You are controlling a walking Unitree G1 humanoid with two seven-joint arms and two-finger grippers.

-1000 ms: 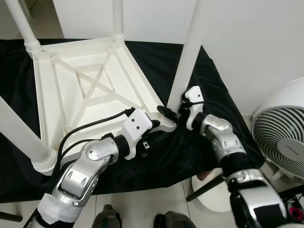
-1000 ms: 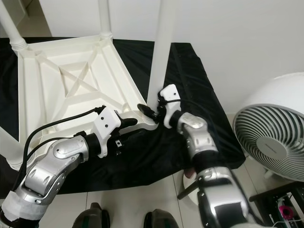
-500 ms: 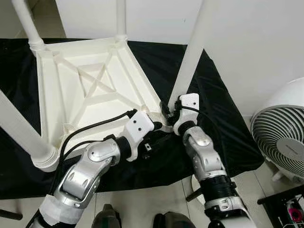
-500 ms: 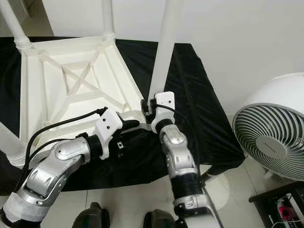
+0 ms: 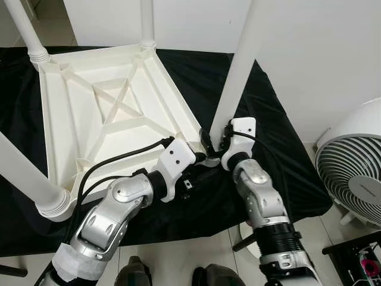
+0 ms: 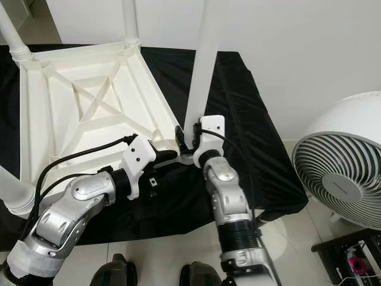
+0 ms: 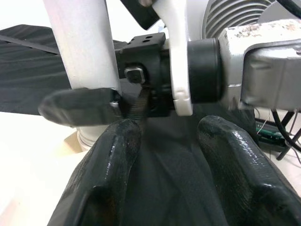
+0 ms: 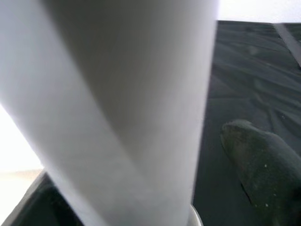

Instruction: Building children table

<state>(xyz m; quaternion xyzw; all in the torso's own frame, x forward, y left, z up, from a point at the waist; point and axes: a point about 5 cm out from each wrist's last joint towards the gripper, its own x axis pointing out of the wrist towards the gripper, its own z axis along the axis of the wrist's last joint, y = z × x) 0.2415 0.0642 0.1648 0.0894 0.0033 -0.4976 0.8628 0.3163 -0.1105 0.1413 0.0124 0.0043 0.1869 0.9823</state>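
Observation:
A white children's table (image 5: 113,113) lies upside down on a black cloth, its legs pointing up. At the near right corner stands the table leg (image 5: 238,77). My right gripper (image 5: 213,140) straddles that leg's base and is open around it. In the right wrist view the leg (image 8: 122,103) is very close, with one fingertip (image 8: 258,160) beside it. My left gripper (image 5: 199,162) lies low at the same corner, just in front of the leg's base. In the left wrist view its two fingers (image 7: 113,165) are apart over the cloth, holding nothing.
The black cloth (image 5: 280,131) covers the work surface up to a white wall. A white fan (image 5: 357,173) stands on the floor at the right. Three other legs (image 5: 24,179) rise at the table's far and left corners. Tile floor lies in front.
My right arm swung its elbow from the right side round to the front, turning the wrist about the leg's base. The left gripper stayed at the corner.

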